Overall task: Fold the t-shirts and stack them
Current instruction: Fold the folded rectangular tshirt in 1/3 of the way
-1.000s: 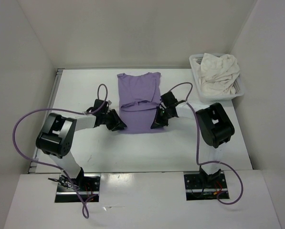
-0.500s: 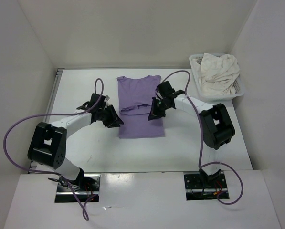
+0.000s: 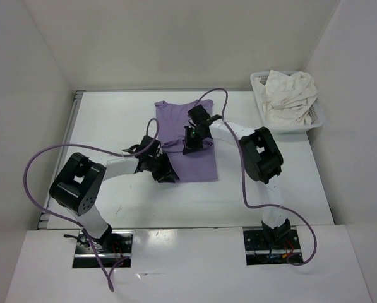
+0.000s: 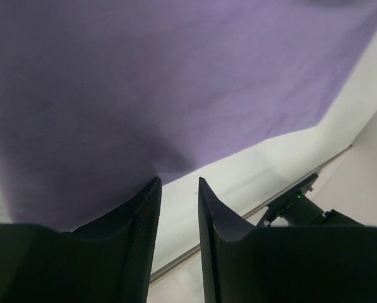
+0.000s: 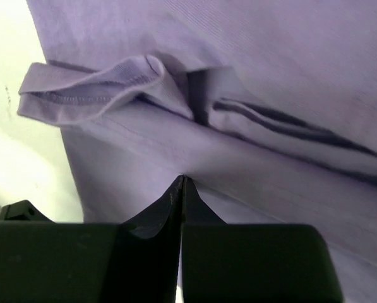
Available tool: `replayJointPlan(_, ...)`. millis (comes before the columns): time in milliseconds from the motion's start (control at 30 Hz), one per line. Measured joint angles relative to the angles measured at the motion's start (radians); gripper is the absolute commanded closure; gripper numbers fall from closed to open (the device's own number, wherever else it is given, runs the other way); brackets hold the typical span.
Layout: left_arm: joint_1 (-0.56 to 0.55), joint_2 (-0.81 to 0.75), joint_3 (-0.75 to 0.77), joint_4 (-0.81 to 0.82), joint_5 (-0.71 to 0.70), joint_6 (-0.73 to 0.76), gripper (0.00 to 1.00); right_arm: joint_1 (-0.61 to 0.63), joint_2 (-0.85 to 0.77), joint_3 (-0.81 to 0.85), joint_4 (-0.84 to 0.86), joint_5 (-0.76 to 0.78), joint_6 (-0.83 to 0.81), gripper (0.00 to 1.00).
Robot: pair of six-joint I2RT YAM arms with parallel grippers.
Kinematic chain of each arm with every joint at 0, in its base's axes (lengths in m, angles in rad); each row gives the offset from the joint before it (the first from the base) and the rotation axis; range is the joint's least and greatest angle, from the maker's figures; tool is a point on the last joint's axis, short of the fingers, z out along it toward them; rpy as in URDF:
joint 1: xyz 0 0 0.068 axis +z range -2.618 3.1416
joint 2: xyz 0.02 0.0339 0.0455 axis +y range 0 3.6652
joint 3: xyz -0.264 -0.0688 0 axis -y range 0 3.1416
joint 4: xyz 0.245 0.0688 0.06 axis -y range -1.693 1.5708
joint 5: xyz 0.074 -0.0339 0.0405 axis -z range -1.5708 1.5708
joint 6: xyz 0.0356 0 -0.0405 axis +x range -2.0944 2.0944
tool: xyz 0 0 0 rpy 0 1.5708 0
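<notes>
Lavender t-shirt (image 3: 199, 165) mid-table, mesh basket (image 3: 257, 87) far-right, perhaps cream cloth (image 3: 289, 95) inside

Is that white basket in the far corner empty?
No, the basket is heaped with crumpled cream white cloth that rises above its rim.

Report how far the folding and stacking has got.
Done: the lavender shirt lies flat on the table, one sleeve folded in. In hand: the shut right claw sits at that fold, the open left claw at the shirt's near left edge. Left: finishing this fold, the cream shirt crumpled in the basket, and any stacking; no stack shows.
</notes>
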Motion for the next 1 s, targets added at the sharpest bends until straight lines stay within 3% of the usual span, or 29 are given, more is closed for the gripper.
replayJointPlan(400,0.006,-0.007,-0.089,0.072,-0.007,-0.02,0.63,0.017,0.053,0.069,0.035,0.168,-0.022,1.0)
replayJointPlan(633,0.002,-0.043,-0.096,0.048,-0.061,-0.018,0.62,0.018,0.07,0.225,0.026,0.228,-0.052,0.99)
replayJointPlan(833,0.008,-0.081,-0.104,0.003,-0.115,-0.016,0.61,0.027,-0.078,0.058,0.021,0.125,-0.042,0.98)
replayJointPlan(1000,0.028,-0.089,-0.108,-0.012,-0.123,-0.016,0.61,0.061,-0.078,-0.014,0.017,0.066,-0.033,0.98)
